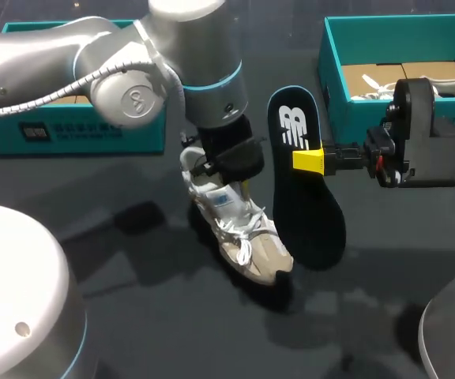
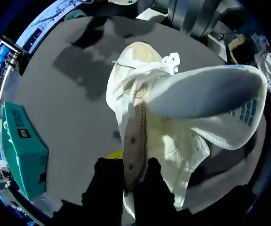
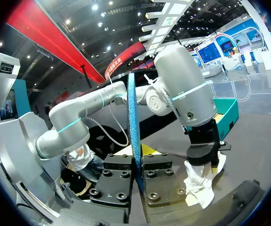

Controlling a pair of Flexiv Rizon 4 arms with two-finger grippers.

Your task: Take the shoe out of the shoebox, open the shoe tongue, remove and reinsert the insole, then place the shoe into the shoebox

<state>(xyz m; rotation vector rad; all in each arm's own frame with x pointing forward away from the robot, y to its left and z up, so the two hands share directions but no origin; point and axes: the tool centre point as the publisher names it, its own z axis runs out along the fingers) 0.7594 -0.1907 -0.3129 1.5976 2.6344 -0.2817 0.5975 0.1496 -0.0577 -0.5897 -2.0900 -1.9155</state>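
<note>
A white and beige shoe (image 1: 247,233) stands on the dark table, toe toward the front. My left gripper (image 1: 231,162) comes down on its heel end, shut on the side edge of the shoe's opening (image 2: 134,141). The white tongue (image 2: 206,89) is folded out wide. Just right of the shoe, the black insole (image 1: 302,181) hangs in the air, pinched at its side by my right gripper (image 1: 310,160). In the right wrist view the insole (image 3: 133,122) stands edge-on between the shut fingers (image 3: 121,172), with the shoe (image 3: 201,181) beyond it. The teal shoebox (image 1: 334,87) sits at the back right.
A second white shoe (image 1: 385,83) lies in the shoebox on brown card. Another teal box (image 1: 69,130) stands at the back left, behind my left arm. Bare dark table stretches in front of the shoe.
</note>
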